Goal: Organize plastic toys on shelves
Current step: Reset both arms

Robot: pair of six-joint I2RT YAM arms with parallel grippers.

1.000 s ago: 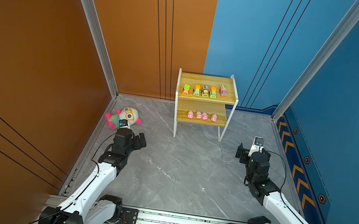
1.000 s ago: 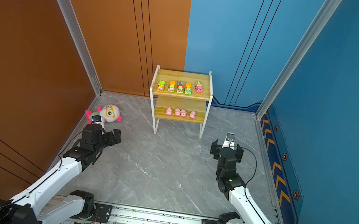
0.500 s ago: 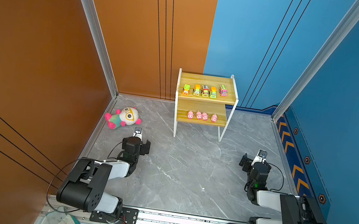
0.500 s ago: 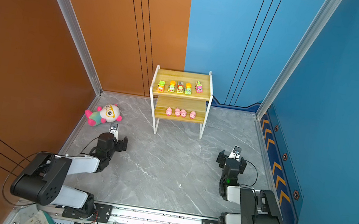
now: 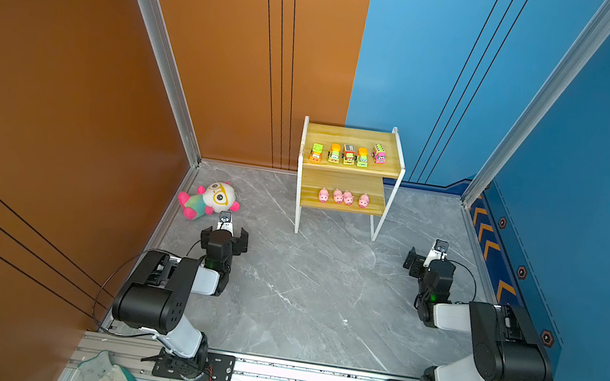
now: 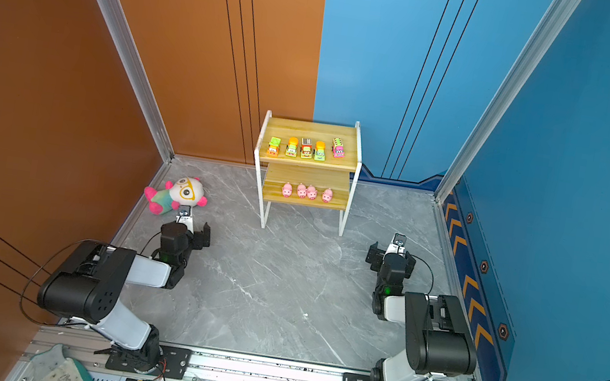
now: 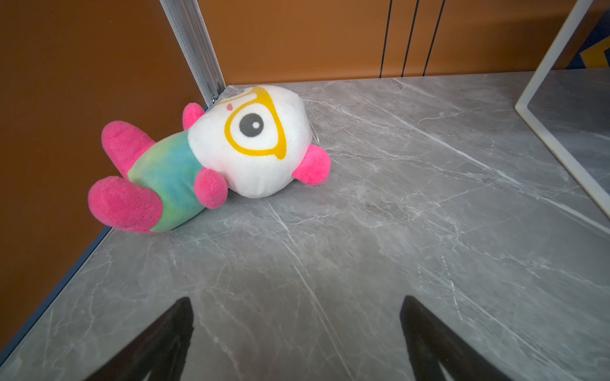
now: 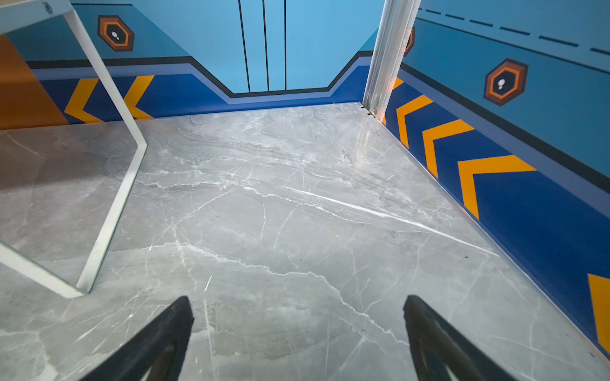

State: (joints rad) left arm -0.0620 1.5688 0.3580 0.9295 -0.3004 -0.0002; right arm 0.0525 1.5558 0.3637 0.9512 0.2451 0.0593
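Grey marble tabletop [image 5: 319,304] lies bare between your two arms. The shelves [image 5: 348,134] stand well beyond the left fingers [image 7: 158,343] and right fingers [image 8: 158,343], with five toy trucks [image 5: 349,154] lined on the upper board and four pink pigs [image 5: 342,197] on the lower, so the sorting looks done. Your left gripper [image 7: 297,330] and right gripper [image 8: 297,330] both gape wide, holding nothing; mind the plush doll [image 7: 251,142] near the left fingers toward the orange wall [image 5: 65,82], and the white shelf leg [image 8: 112,211] ahead of the right fingers on their inner side.

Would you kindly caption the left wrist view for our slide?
Open left gripper faces plush doll lying on grey tabletop.
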